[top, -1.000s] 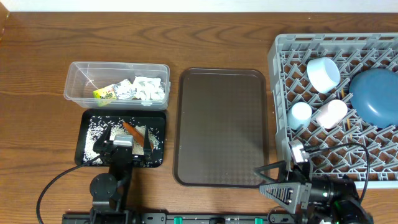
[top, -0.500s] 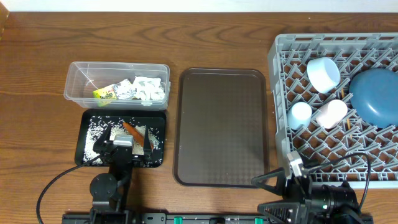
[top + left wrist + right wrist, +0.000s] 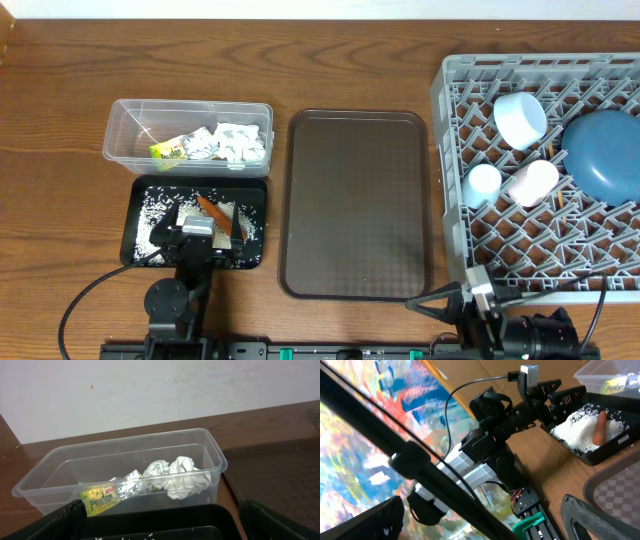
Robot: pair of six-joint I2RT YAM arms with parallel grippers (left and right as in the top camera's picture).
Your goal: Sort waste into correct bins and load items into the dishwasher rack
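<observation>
My left claw sits wide open over the shallow black rectangular tray at lower left, and my right claw is open and empty at bottom right.

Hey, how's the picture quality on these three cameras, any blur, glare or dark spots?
Overhead: evenly lit and sharp, no harsh glare on the brown serving tray. Left wrist: clear tub and crumpled white paper in focus, left gripper's fingers dark and blurred at the bottom corners. Right wrist: tilted, colourful backdrop soft, black tray of rice fairly sharp.
</observation>
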